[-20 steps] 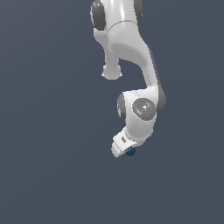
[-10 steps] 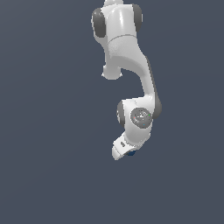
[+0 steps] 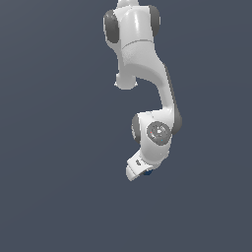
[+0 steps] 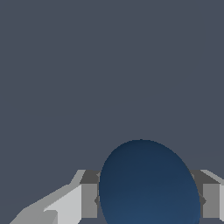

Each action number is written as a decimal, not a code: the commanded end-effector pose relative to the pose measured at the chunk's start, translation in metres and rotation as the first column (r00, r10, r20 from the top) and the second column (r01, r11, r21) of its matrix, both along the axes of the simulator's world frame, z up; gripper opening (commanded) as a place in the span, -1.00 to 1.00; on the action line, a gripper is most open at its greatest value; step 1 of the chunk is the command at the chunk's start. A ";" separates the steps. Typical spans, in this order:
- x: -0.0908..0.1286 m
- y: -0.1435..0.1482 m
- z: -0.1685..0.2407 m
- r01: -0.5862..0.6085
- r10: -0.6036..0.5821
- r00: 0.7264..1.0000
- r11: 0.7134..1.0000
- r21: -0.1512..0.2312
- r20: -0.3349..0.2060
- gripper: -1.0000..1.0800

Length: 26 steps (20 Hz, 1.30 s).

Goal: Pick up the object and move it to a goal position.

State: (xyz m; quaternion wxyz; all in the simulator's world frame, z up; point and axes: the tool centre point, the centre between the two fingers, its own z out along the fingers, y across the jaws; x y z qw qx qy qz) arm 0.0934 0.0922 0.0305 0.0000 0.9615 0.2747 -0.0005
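Note:
The dark blue ball (image 4: 148, 186) fills the space between my two fingers in the wrist view, with a pad pressed against each side. My gripper (image 4: 146, 200) is shut on it. In the exterior view the white arm hangs down over the plain grey ground, and the gripper (image 3: 143, 172) is at its lower end. Only a sliver of the ball (image 3: 147, 172) shows there, mostly hidden behind the white hand.
Plain dark grey ground (image 3: 59, 197) surrounds the arm in the exterior view. No other objects, marker or edges show in either view.
The arm has sunk slightly lower. The gripper has closed on the ball.

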 end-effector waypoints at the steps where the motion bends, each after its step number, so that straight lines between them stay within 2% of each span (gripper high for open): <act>1: 0.000 0.000 0.000 0.000 0.000 1.000 1.000 0.000 0.001 -1.00; 10: -0.003 -0.001 0.007 0.000 0.000 1.000 1.000 0.000 0.000 -1.00; 26: -0.027 -0.004 0.061 0.000 0.000 1.000 1.000 0.000 0.001 -1.00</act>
